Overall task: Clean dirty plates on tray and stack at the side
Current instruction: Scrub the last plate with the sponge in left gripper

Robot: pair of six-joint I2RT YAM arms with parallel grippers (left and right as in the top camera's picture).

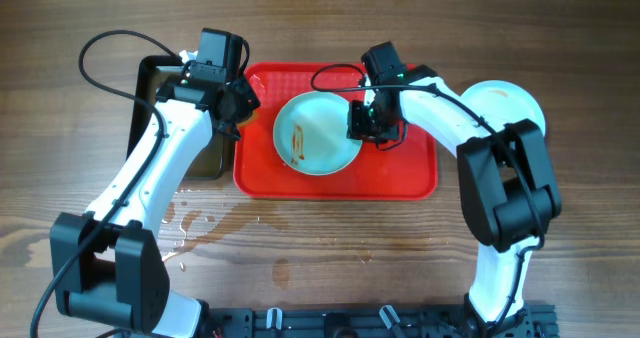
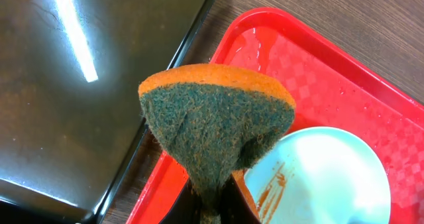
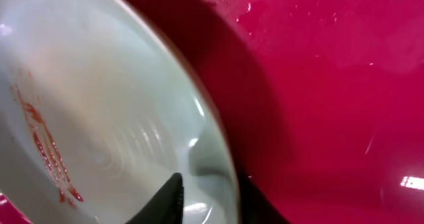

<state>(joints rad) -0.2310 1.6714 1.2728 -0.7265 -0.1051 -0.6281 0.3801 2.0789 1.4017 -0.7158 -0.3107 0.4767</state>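
Table (image 1: 580, 38) of dark wood, wet beside red tray (image 1: 400, 173)

A wooden table (image 1: 330, 268) fills the overhead view from edge to edge, dark brown, with its grain running from the left edge to the right. The boards look worn and streaked. Towards the front-left corner the wood is wet, with pale patches and scattered drops (image 1: 200, 228) shining on it. Near the back-left corner, brownish water in a black pan (image 2: 180, 52) mirrors one long, bright strip of light (image 2: 73, 32) from above.
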